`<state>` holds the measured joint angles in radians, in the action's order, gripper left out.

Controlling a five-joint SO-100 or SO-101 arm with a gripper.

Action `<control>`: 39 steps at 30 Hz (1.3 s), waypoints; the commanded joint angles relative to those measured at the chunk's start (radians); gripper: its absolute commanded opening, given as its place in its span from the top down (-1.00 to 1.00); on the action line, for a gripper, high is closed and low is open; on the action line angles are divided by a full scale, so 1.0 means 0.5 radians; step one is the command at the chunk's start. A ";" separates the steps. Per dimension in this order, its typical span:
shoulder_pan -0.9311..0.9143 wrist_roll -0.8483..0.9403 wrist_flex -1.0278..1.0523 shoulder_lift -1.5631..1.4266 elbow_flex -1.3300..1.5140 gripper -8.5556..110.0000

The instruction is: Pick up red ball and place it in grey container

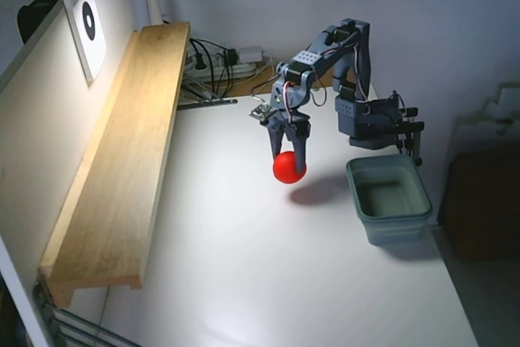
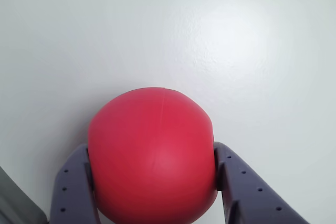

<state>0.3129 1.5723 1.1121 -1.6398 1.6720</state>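
Observation:
The red ball (image 1: 289, 167) is held between the fingers of my gripper (image 1: 288, 162), lifted above the white table; its shadow lies on the table to the right. In the wrist view the ball (image 2: 152, 156) fills the lower middle, with a dark finger (image 2: 73, 187) pressed against each side. The grey container (image 1: 388, 198) stands open and empty on the table to the right of the ball in the fixed view, a short gap away. The container's edge is in the lower left corner of the wrist view.
A long wooden shelf (image 1: 122, 160) runs along the left wall. Cables and a power strip (image 1: 219, 62) lie at the back. The arm's base (image 1: 374, 119) stands just behind the container. The table's right edge (image 1: 443, 258) is near the container.

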 commanded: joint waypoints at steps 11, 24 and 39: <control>0.015 -0.003 0.815 0.095 -1.104 0.47; 0.204 -0.003 0.884 0.128 -1.206 0.47; 0.795 -0.003 0.884 0.128 -1.206 0.47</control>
<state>0.6581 1.5739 1.5493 -1.5631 1.1137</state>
